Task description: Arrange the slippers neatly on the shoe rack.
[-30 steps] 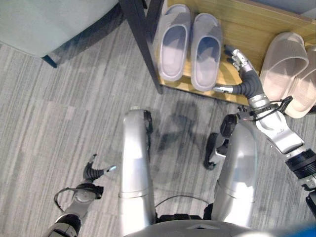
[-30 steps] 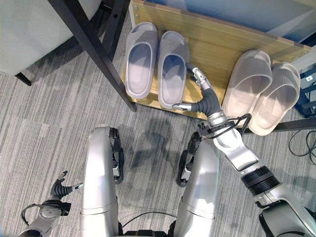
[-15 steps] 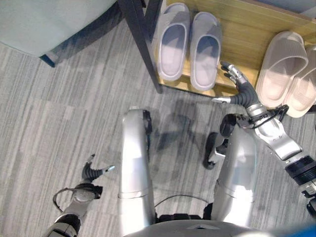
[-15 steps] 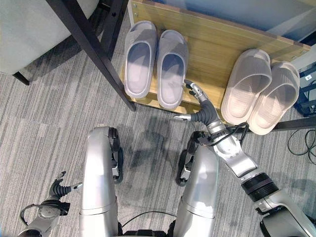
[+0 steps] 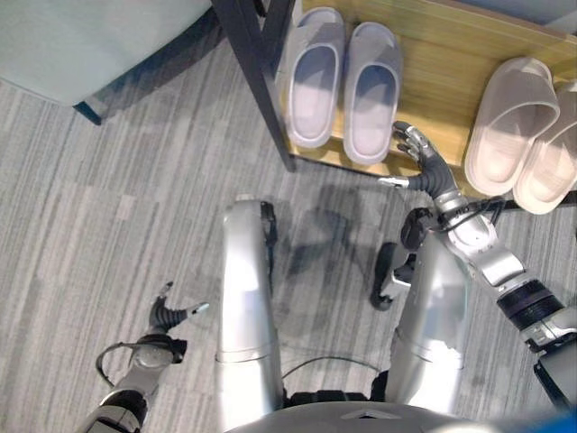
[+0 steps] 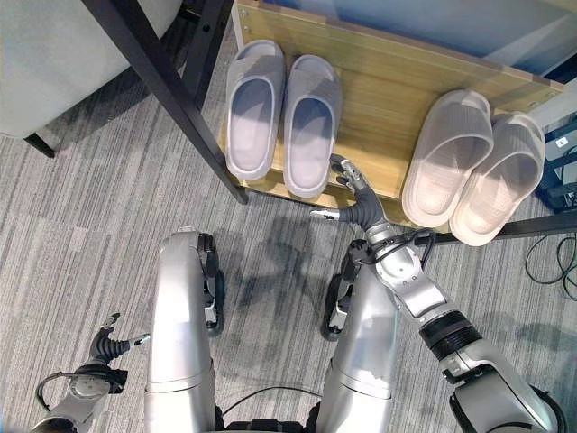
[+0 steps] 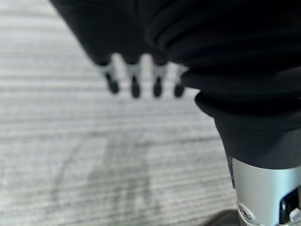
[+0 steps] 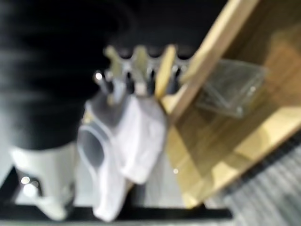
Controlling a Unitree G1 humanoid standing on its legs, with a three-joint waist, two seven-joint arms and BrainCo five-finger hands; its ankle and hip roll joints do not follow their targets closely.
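Your right hand (image 6: 353,194) hovered, fingers loose and empty, just beside the grey slippers (image 6: 281,113) paired on the shoe rack (image 6: 397,86). Left hand (image 5: 169,313) hung relaxed. A stray brush could have knocked that overhanging heel crooked.

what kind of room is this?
Likely a home entryway or a mock-up of one: a low wooden shoe rack holds grey slippers and beige slippers, grey striped carpet covers the floor, and a dark table leg stands beside the rack.
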